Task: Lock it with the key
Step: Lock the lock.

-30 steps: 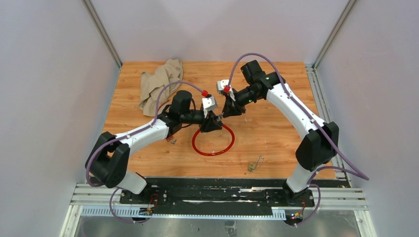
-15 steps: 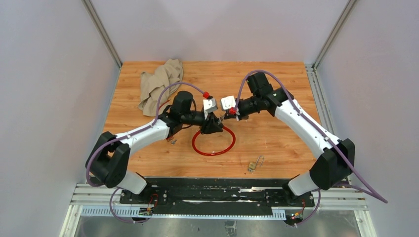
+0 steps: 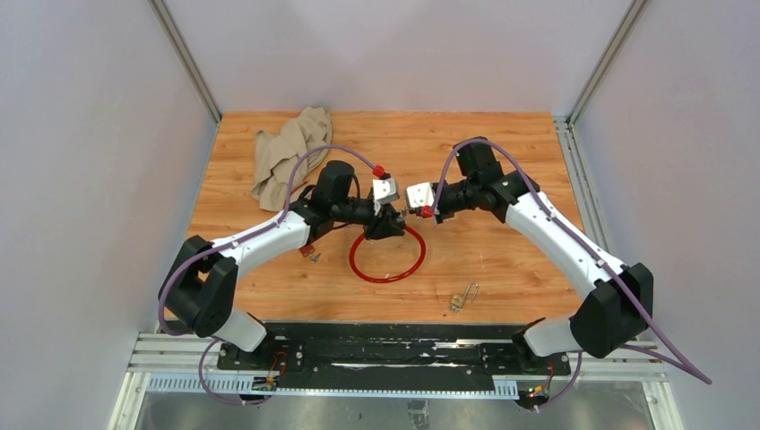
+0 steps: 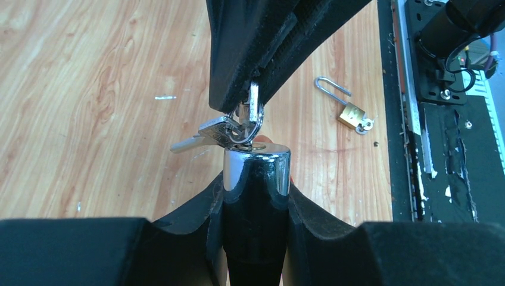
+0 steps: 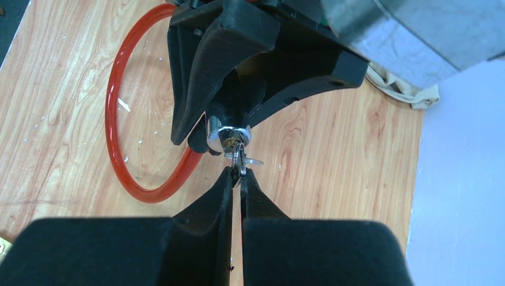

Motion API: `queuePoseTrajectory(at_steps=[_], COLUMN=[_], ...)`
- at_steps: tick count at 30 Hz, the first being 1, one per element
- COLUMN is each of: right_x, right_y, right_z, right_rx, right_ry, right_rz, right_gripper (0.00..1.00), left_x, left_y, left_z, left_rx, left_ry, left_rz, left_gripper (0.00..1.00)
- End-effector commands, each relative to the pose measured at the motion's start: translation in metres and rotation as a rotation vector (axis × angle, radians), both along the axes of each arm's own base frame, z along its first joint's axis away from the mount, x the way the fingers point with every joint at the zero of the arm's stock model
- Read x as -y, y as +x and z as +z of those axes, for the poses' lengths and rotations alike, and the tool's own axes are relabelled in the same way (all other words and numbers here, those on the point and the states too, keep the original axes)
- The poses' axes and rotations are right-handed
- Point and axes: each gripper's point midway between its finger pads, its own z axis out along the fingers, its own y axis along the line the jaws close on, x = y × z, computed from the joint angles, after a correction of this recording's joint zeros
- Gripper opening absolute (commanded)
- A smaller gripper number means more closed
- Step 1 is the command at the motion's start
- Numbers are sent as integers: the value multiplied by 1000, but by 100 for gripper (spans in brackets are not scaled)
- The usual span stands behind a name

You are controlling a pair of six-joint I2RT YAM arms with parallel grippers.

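The red cable lock [image 3: 387, 269] lies as a loop on the wooden table. Its chrome lock cylinder [image 4: 257, 173] stands pinched between the fingers of my left gripper [image 4: 256, 199], which is shut on it. The small silver key [image 5: 239, 159] sits in the keyhole at the cylinder's end, with its ring and a spare key hanging beside it. My right gripper [image 5: 237, 174] comes in from the right and is shut on the key's head. In the top view the two grippers meet tip to tip, left [image 3: 385, 222] and right [image 3: 402, 213], over the loop's far edge.
A small brass padlock [image 3: 462, 297] with an open shackle lies near the front edge, right of the loop. A crumpled beige cloth [image 3: 287, 152] is at the back left. A small metal piece [image 3: 313, 256] lies under the left forearm.
My right arm swung down and right in the top view, its gripper staying beside the left gripper, and its jaws are shut on the key. The left arm barely moved and kept its hold on the cylinder.
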Motion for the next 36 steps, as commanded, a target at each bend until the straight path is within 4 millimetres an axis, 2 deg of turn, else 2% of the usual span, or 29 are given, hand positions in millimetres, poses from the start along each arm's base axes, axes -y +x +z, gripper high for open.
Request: queuePoseTrajectory(at_steps=[1,7,10,11,12,14,15,16,21,24,29,36], right_x=[38,50,44,40,36,25,20,15,-5,-17,-29,-36], right_y=[30,27,16,11,7,-2,-6,-9,-11,-8,-10,-13], right_z=[3,11,13,13,16,23,25,26,12,16,15,2], right_rx=[18,-148,-240,-282,-323,-419,-452,-475,-426,-448,-564,-561], right_ry=[-46,-13,17,31,51,112,129,135,72,88,93,40], right_rz=[-179,-217,-196,-183,-173,-150,-134,-121,-66,-46,-10,1], right_gripper=[1,1,1,6,18,50,56,57,56,54,42,22], left_x=[-13,-18,-17,-17,-17,-16,-16,-16,-15,-15,-16,-15], left_y=[-14,-7,-5,-5,-4,-4,-4,-4,-4,-4,-2,-2], left_z=[-10,-13,-12,-11,-10,-8,-7,-7,-6,-5,-5,-5], left_rx=[-71,-35,-26,-25,-23,-20,-18,-17,-17,-13,-3,-6], left_ry=[58,93,91,87,85,81,79,77,72,66,66,65], left_rz=[-4,23,28,29,30,31,31,32,31,34,39,40], left_gripper=[0,0,0,0,0,0,0,0,0,0,0,0])
